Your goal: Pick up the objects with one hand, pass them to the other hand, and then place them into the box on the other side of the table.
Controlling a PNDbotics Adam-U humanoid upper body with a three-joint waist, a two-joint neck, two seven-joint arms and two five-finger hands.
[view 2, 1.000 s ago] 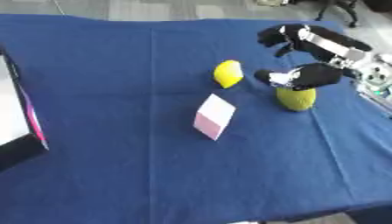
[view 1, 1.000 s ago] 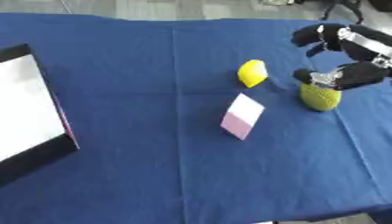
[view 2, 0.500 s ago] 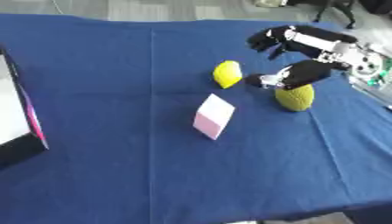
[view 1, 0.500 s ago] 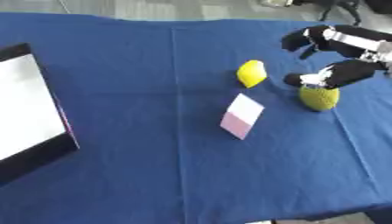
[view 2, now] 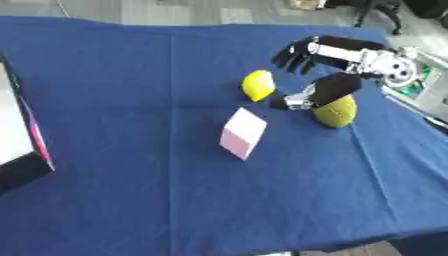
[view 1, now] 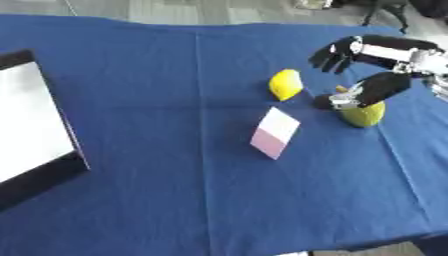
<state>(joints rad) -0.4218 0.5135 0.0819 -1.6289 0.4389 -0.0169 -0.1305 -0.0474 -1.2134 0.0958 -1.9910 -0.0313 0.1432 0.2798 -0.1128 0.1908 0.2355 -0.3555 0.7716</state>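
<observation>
The right hand (view 2: 313,60) hovers open over the blue bench (view 2: 157,200), between a lemon (view 2: 257,85) and a green fruit (view 2: 336,112)

blue tablecloth (view 1: 175,200), grey floor (view 1: 245,12)

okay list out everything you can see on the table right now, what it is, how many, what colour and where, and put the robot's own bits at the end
Tablecloth: one, dark blue, covering the whole table.
Box: one, black rim with white inside, at the left edge of the table.
Lemon-like object: one, bright yellow, right of centre towards the far side.
Rounded object: one, yellow-green, at the right, just right of the lemon-like one.
Card-like block: one, white on top and pink lower down, near the centre, closer to the robot than the two yellow things.
Right hand: one, black with silver parts, reaching in from the upper right, fingers spread above and between the two yellow things, thumb down beside the rounded object.
Left hand: not visible.
</observation>
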